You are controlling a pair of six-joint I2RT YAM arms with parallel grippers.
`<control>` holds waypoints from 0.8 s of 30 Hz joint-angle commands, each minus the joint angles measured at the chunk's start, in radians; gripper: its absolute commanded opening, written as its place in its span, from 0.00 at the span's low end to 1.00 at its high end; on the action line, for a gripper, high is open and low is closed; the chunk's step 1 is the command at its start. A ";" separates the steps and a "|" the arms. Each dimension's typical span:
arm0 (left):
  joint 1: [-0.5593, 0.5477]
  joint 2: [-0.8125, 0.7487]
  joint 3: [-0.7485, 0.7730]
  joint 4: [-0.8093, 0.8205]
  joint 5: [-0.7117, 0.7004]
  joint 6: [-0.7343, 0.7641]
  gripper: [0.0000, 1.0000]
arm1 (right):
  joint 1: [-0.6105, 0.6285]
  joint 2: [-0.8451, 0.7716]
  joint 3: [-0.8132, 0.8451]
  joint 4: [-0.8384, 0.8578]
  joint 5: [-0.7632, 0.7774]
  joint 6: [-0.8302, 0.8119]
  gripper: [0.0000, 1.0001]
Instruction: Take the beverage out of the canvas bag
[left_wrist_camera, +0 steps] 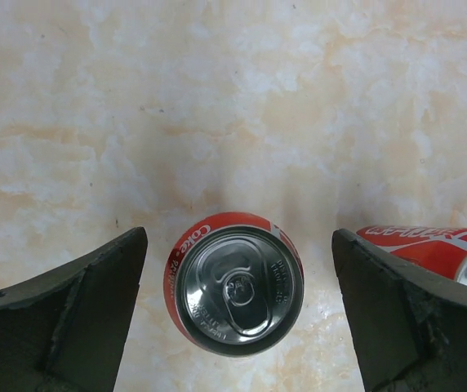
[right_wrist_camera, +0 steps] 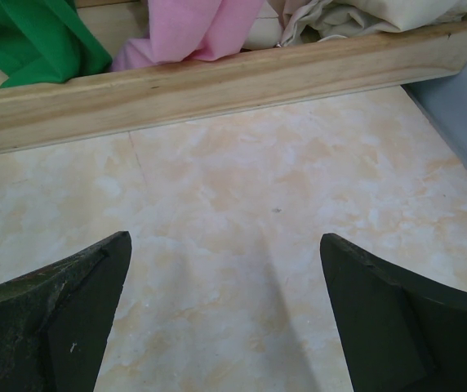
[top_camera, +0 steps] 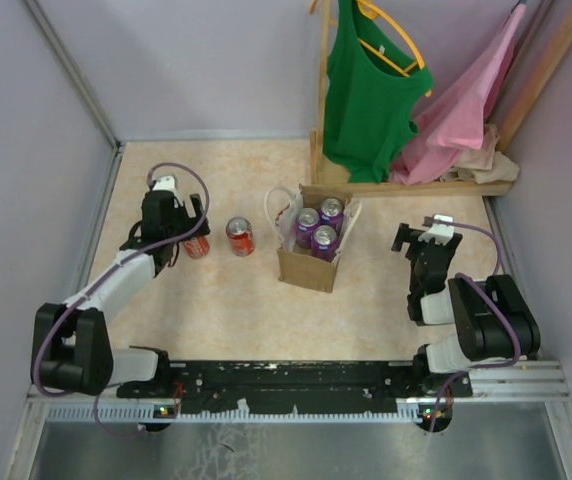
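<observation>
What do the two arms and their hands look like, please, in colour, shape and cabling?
The left arm and right arm pair black joint housings with pale grey-white link covers. A purplish cable loops along each to the wrist, where a small white part sits. The left hand and right hand have dark, matte, wedge-shaped fingers, slightly scuffed.
</observation>
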 commanded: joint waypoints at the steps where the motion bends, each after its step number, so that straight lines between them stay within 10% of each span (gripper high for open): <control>1: 0.007 -0.083 0.051 -0.004 -0.011 0.001 1.00 | -0.002 -0.004 0.017 0.033 0.001 0.003 0.99; 9: -0.034 -0.202 0.197 -0.122 0.122 0.102 0.98 | -0.002 -0.004 0.017 0.033 0.001 0.004 0.99; 24: -0.538 0.035 0.655 -0.374 0.184 0.226 0.92 | -0.001 -0.004 0.017 0.033 0.000 0.004 0.99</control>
